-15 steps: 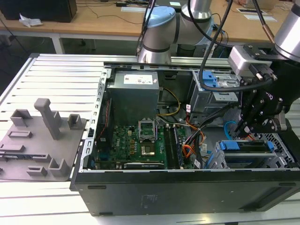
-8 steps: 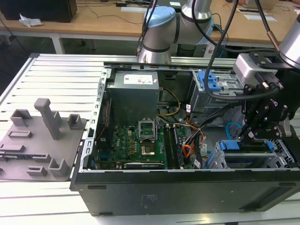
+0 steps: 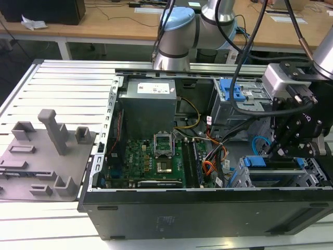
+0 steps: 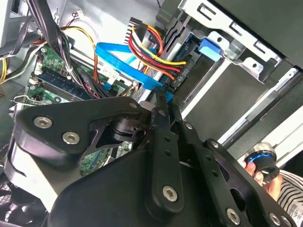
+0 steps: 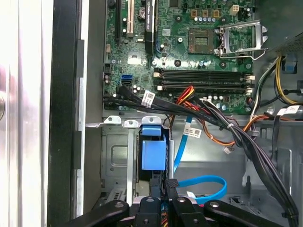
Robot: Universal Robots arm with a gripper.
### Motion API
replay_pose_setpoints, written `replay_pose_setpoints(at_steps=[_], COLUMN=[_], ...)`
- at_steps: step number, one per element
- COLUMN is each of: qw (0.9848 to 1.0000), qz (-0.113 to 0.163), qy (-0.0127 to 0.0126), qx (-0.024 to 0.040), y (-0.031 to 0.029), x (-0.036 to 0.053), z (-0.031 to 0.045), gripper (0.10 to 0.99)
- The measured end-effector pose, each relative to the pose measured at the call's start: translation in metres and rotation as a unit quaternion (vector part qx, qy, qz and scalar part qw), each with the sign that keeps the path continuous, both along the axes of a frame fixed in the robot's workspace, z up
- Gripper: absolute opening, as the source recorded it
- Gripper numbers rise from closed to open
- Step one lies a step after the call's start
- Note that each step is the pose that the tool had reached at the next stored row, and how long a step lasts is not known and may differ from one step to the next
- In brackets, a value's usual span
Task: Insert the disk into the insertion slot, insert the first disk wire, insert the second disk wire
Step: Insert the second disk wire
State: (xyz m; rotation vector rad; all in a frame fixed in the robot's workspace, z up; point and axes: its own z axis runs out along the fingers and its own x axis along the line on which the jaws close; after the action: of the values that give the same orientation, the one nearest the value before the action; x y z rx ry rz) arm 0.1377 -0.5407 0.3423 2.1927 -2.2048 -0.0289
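One gripper — touching second disk wire

Robotics lab: slotted aluminium table, wooden desks

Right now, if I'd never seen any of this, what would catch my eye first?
Probably the open computer case lying on the slatted table, its green motherboard bare in the middle. Next, the black gripper reaching down at the exterior view's right, over the drive cage where the blue-framed disk sits. In the first wrist view a light-blue cable loops just beside the gripper.
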Motion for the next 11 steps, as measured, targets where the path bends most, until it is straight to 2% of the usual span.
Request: replay_pose_setpoints(at_steps=[4, 8, 9, 10, 11], qw=[1.0, 1.0, 1.0, 1.0, 1.0], qz=[0.0, 0.0, 0.0, 0.0, 0.0], qy=[0.0, -0.0001, 0.0, 0.0, 0.0], qx=[0.0, 0.0001, 0.0004, 0.0004, 0.0003], y=[-0.0042, -0.0043, -0.0044, -0.0044, -0.0043], x=[0.0002, 0.0004, 0.0004, 0.0004, 0.0004], z=[-0.0028, -0.0048, -0.0051, -0.0051, -0.0051], gripper=[0.161, 0.173, 0.231, 0.231, 0.298])
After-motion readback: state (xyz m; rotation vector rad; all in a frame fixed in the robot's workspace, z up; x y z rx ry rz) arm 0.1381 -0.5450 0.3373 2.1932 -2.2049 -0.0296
